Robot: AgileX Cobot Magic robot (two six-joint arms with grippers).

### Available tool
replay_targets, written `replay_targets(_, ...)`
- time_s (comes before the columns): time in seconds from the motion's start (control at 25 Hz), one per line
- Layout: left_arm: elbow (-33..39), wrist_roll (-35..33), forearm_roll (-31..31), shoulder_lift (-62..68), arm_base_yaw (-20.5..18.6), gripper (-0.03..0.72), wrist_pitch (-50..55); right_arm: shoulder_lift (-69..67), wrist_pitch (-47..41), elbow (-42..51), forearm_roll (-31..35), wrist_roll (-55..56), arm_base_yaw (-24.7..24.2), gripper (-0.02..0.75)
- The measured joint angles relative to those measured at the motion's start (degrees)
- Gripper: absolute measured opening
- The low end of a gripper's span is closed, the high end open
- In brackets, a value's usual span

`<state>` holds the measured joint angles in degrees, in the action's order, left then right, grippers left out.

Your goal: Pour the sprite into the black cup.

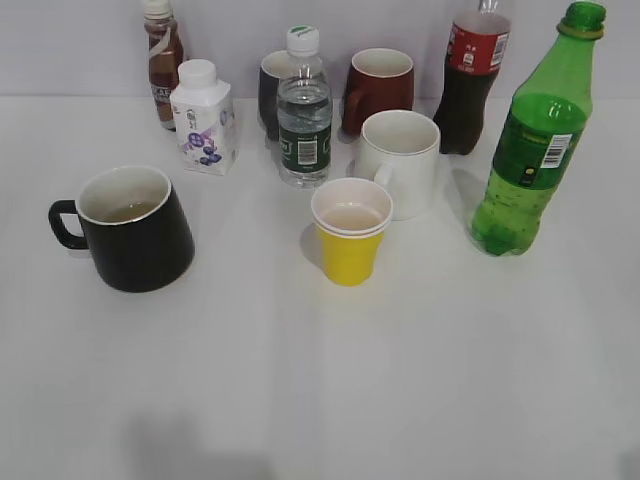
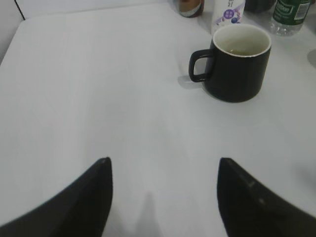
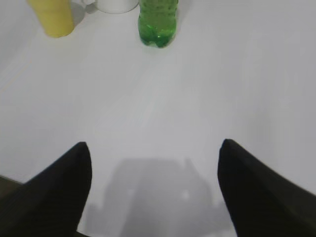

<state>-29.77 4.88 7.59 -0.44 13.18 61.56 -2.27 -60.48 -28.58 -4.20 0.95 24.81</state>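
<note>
The sprite [image 1: 535, 140], a green bottle with its cap on, stands upright at the right of the table; its base shows in the right wrist view [image 3: 158, 22]. The black cup [image 1: 132, 228] stands at the left with its handle pointing left and a little liquid inside; it also shows in the left wrist view [image 2: 240, 61]. My left gripper [image 2: 164, 165] is open and empty, well short of the cup. My right gripper [image 3: 154, 148] is open and empty, well short of the bottle. Neither gripper shows in the exterior view.
A yellow paper cup [image 1: 350, 230], a white mug [image 1: 400, 160], a clear water bottle [image 1: 304, 110], a white carton [image 1: 204, 118], a brown drink bottle [image 1: 163, 60], a dark mug [image 1: 272, 90], a dark red mug [image 1: 380, 88] and a cola bottle [image 1: 470, 80] stand mid-table and at the back.
</note>
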Motion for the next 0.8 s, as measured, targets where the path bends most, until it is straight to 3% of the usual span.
replay_targets(0.48, 0.05, -0.19, 0.0, 0.0, 0.0, 0.491, -0.42, 0.0, 0.75, 0.0, 0.06, -0.13, -0.41, 0.596)
replay_targets(0.56, 0.05, -0.19, 0.0, 0.0, -1.19, 0.482, -0.42, 0.0, 0.82, 0.0, 0.22, -0.13, -2.81, 0.596)
replay_targets(0.8, 0.05, -0.19, 0.24, 0.0, -9.08, 0.452, -0.42, 2.33, 0.95, 0.05, 0.23, -0.18, -17.94, 0.595)
